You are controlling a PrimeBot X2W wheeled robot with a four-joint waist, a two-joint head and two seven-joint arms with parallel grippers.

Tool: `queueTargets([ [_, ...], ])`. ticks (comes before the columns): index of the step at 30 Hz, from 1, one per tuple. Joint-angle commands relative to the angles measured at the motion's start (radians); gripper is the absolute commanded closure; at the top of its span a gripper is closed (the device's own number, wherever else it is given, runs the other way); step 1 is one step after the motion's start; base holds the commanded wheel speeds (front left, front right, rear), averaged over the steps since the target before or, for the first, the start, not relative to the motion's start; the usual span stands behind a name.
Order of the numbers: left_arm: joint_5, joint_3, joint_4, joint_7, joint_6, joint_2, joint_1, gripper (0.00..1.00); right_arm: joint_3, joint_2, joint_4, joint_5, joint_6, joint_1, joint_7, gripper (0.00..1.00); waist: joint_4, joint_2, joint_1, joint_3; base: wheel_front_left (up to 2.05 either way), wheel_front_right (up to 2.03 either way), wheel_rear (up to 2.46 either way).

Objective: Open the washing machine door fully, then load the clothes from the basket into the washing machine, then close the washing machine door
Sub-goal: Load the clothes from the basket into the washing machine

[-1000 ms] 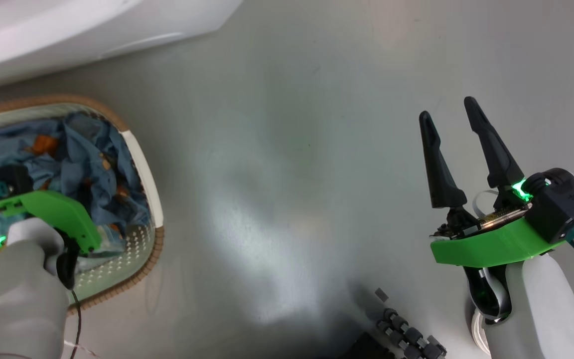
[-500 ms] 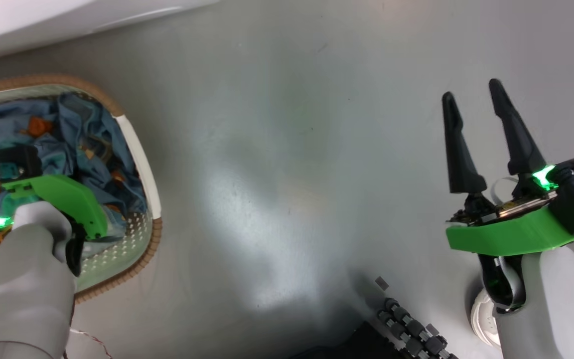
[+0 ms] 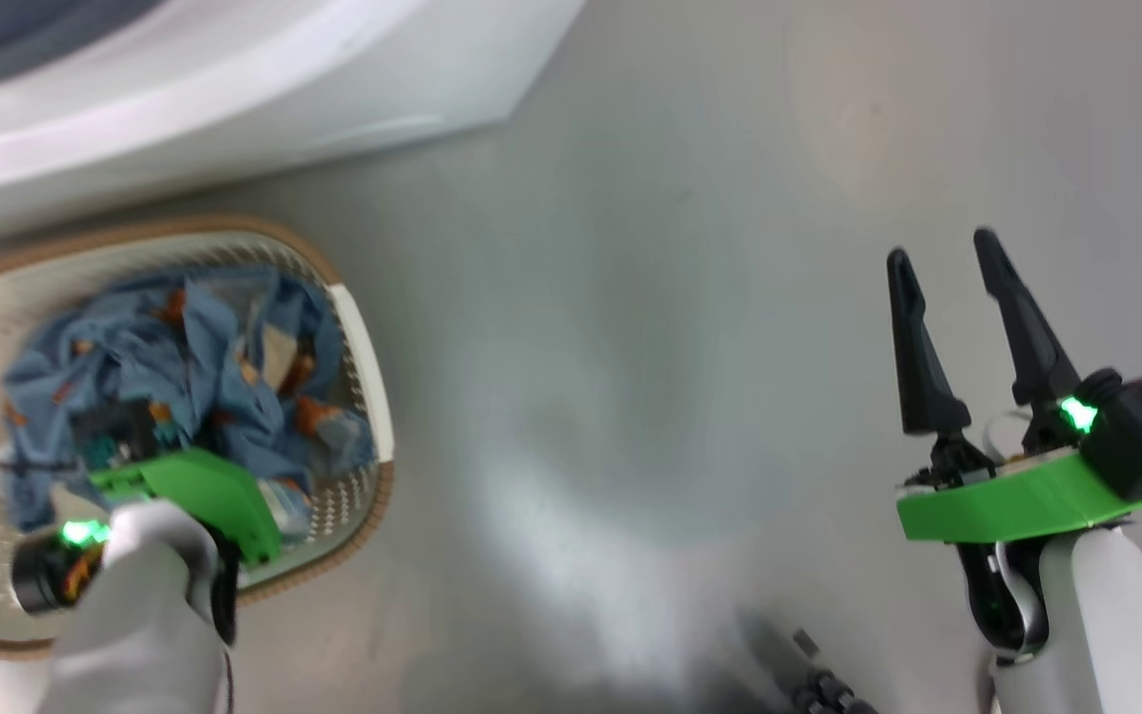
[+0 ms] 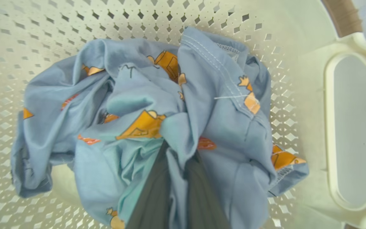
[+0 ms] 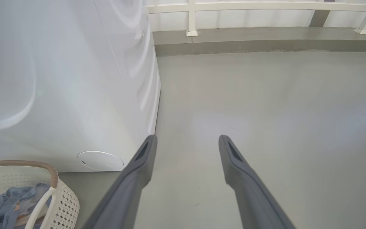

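The cream perforated basket (image 3: 365, 342) stands on the floor at the left, just in front of the white washing machine (image 3: 234, 89). Crumpled light blue clothes (image 3: 184, 357) with orange figures lie in it. My left gripper (image 4: 178, 152) reaches down into the basket, shut on a fold of the clothes (image 4: 138, 105), which bunch up around its dark fingers. My right gripper (image 3: 943, 258) hangs open over bare floor at the right, with nothing between its fingers (image 5: 145, 152). The washing machine door is out of view.
The washing machine (image 5: 59, 79) has a round flap (image 5: 99, 160) low on its front, beside the basket (image 5: 54, 178). A raised ledge with a white railing (image 5: 265, 6) runs along the back. Grey floor (image 5: 265, 111) stretches to the right of the machine.
My left gripper has shut on the clothes in the basket, and the fabric has gathered into a tighter heap. The head camera has shifted. The right gripper stays open.
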Motion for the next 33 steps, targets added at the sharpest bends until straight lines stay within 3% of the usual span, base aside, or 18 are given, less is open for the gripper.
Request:
queueTargets([
  [1, -0.005, 0.018, -0.013, -0.024, 0.009, 0.017, 0.076, 1.00, 0.010, -0.009, -0.011, 0.004, 0.002, 0.057, -0.005, 0.00, 0.075, 0.0000, 0.0000, -0.147, 0.00, 0.00, 0.00],
  [7, -0.019, 0.039, -0.084, -0.036, 0.023, -0.001, 0.168, 1.00, 0.003, -0.015, 0.007, 0.001, 0.002, 0.114, -0.005, 0.00, 0.114, 0.0000, 0.0000, -0.275, 0.00, 0.00, 0.00],
  [22, 0.049, 0.118, -0.550, -0.037, 0.108, -0.031, 0.549, 1.00, -0.001, -0.016, 0.032, -0.007, 0.002, 0.281, -0.005, 0.00, 0.178, 0.0000, 0.0000, -0.548, 0.00, 0.00, 0.00],
  [23, 0.064, 0.132, -0.642, -0.037, 0.122, -0.037, 0.620, 1.00, -0.004, -0.017, 0.034, -0.007, 0.002, 0.304, -0.005, 0.00, 0.180, 0.0000, 0.0000, -0.586, 0.00, 0.00, 0.00],
  [33, 0.098, 0.147, -0.870, -0.037, 0.150, -0.051, 0.794, 1.00, -0.019, -0.021, 0.034, -0.008, 0.002, 0.364, -0.005, 0.00, 0.185, 0.0000, 0.0000, -0.675, 0.00, 0.00, 0.00],
])
